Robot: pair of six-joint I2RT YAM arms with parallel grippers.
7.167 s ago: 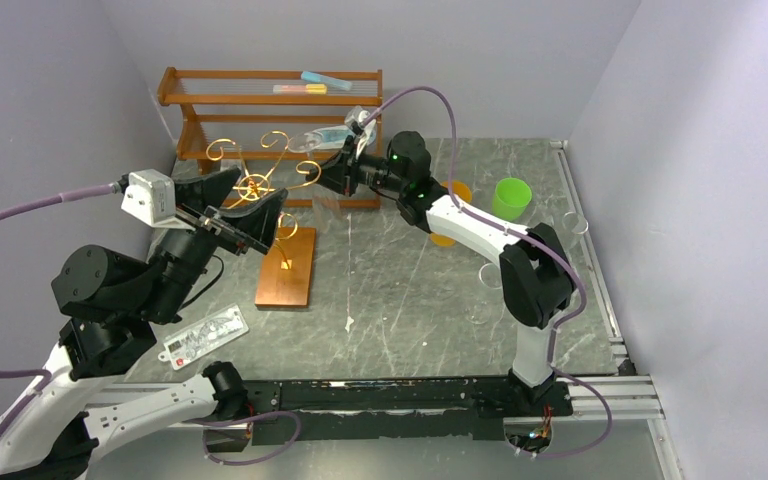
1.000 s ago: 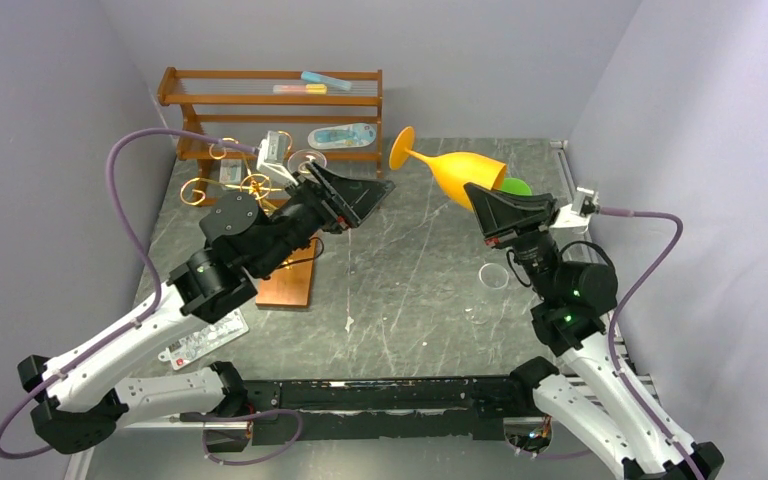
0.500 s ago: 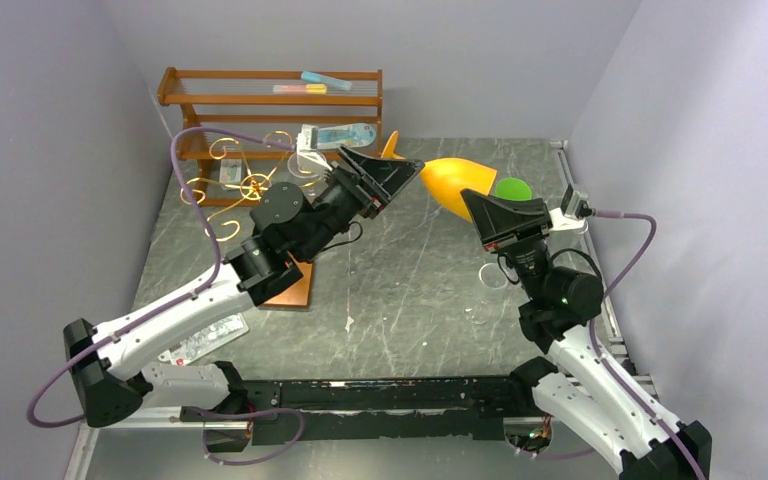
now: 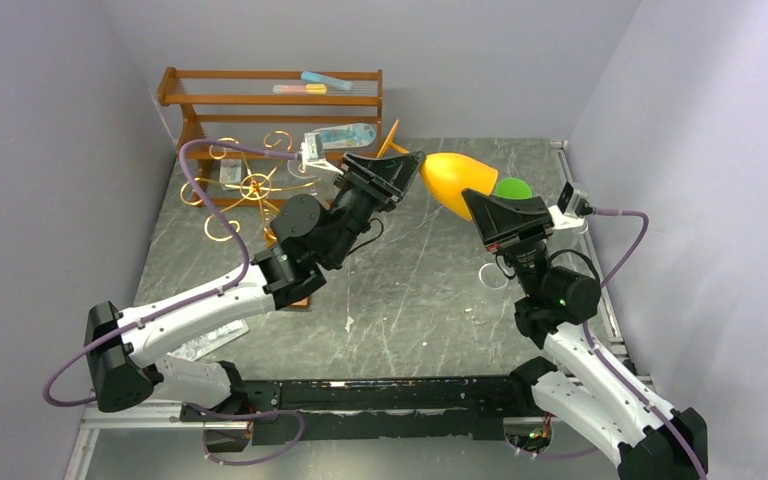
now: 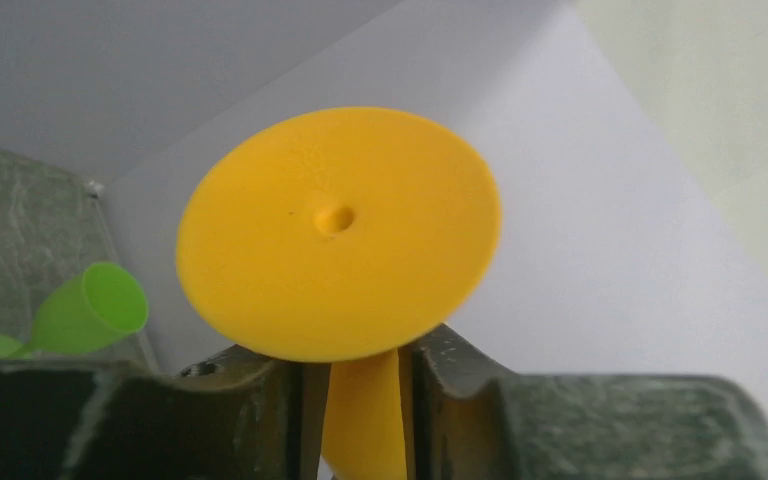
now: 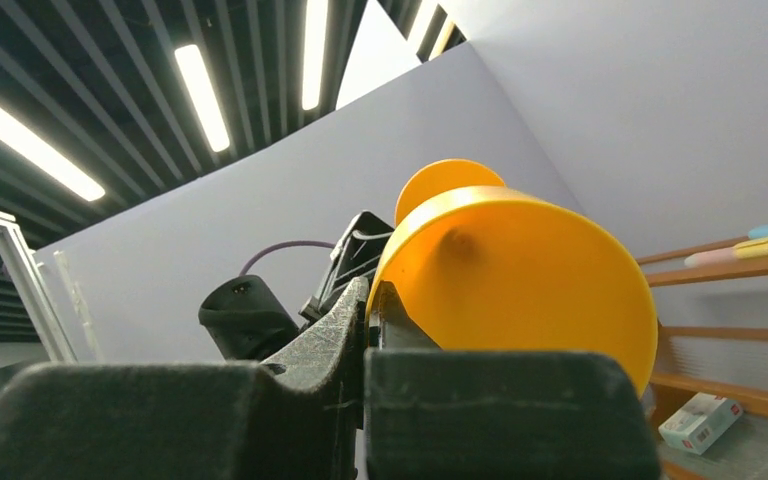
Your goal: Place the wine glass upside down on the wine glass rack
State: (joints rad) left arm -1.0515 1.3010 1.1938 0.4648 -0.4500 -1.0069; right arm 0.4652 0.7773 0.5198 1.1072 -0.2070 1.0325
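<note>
From above, the glass (image 4: 460, 180) lies on its side in mid-air at upper centre. Its stem is hidden behind the left claw (image 4: 407, 165), and only a sliver of foot shows. The left arm covers most of the base of the rack (image 4: 250, 186) at centre left, and the right claw half hides a green cup (image 4: 512, 188). In the left wrist view 2 fingers (image 5: 250, 410) flank the stem closely (whether they press it I cannot tell). The right claw (image 4: 472, 203) pinches the bowl's rim. 1 second ago the left claw stood wide, apart from the glass; now it has narrowed round the stem. Below is a grey marbled table (image 4: 410, 290), with a wooden shelf (image 4: 260, 100) at upper left and pale walls around.
</note>
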